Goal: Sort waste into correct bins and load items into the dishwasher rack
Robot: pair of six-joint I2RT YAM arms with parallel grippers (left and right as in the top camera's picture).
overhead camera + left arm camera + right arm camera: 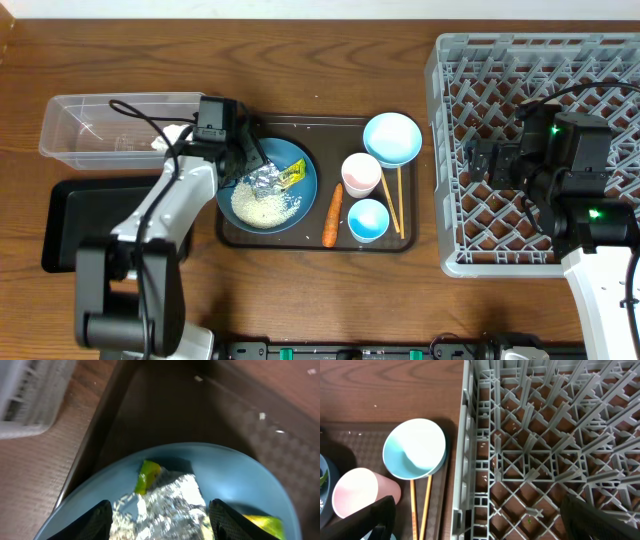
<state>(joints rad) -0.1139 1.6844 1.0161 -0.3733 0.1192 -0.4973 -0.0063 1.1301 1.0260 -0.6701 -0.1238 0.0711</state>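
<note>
The dark-blue bowl (pixel 305 165) on the serving tray holds white rice (pixel 265 205), the foil ball (pixel 262 178) and the yellow-green wrapper (pixel 292 176). My left gripper (pixel 245 160) is open, with a finger on each side of the foil (pixel 170 505), and its fingertips (pixel 160 522) are down in the bowl (pixel 235 480). The carrot (pixel 333 215), pink cup (pixel 361 172), large light-blue bowl (pixel 392 138), small light-blue bowl (pixel 368 219) and chopsticks (pixel 393 200) lie on the tray. My right gripper (pixel 475 160) is open and empty over the left edge of the rack (pixel 530 60).
The clear tub (pixel 100 125) stands at the back left. The black tray (pixel 65 225) lies in front of it, under my left arm. A white scrap (pixel 170 137) shows at the tub's right end. The dark-brown serving tray (pixel 310 240) lies between the bins and the rack.
</note>
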